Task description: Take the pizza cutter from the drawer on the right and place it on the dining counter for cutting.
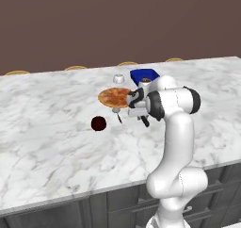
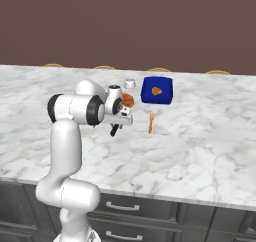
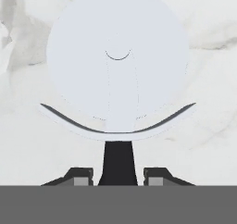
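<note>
I have the cutter [image 3: 118, 79] loose between my open fingers, mid-frame in the hand view, resting on the counter [image 1: 47, 142] beside the pizza [image 1: 113, 96]. Only finishing the release and backing away remains, I judge.

silver-wheeled pizza cutter [image 3: 118, 65], grey-veined white dining counter [image 1: 47, 128], dark red ball [image 1: 98, 123]

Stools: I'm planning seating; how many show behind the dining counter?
4 stools along the dining counter's far edge: far left, centre-left, centre-right, far right. More could lie outside the frame.
</note>
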Robot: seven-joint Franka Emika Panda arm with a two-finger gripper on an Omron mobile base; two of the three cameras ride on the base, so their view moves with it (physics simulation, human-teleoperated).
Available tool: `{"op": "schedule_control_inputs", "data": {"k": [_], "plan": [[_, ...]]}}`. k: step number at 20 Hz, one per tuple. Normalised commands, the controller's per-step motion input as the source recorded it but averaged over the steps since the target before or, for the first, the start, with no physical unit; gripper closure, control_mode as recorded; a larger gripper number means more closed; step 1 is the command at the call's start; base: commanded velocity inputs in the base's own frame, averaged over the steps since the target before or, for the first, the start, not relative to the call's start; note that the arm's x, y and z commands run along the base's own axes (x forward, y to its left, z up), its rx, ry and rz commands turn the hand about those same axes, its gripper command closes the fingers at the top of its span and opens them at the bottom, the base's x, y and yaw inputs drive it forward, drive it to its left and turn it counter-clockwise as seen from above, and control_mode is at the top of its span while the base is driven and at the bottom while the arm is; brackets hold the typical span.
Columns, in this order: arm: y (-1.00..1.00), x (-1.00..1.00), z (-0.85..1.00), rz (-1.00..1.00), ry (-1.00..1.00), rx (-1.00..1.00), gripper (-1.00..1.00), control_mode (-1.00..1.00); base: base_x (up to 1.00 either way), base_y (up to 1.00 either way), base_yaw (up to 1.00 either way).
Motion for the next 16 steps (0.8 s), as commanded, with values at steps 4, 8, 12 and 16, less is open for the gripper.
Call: {"op": "schedule_control_inputs", "data": {"k": [4, 8, 12, 16], "plan": [[0.00, 0.02, -0.04, 0.00, 0.00, 0.00, 1.00, -1.00, 0.00, 0.00, 0.00], [0.00, 0.00, 0.00, 0.00, 0.01, 0.00, -1.00, -1.00, 0.00, 0.00, 0.00], [0.00, 0.00, 0.00, 0.00, 0.00, 0.00, -1.00, -1.00, 0.00, 0.00, 0.00], [0.00, 0.00, 0.00, 0.00, 0.00, 0.00, -1.00, -1.00, 0.00, 0.00, 0.00]]}}
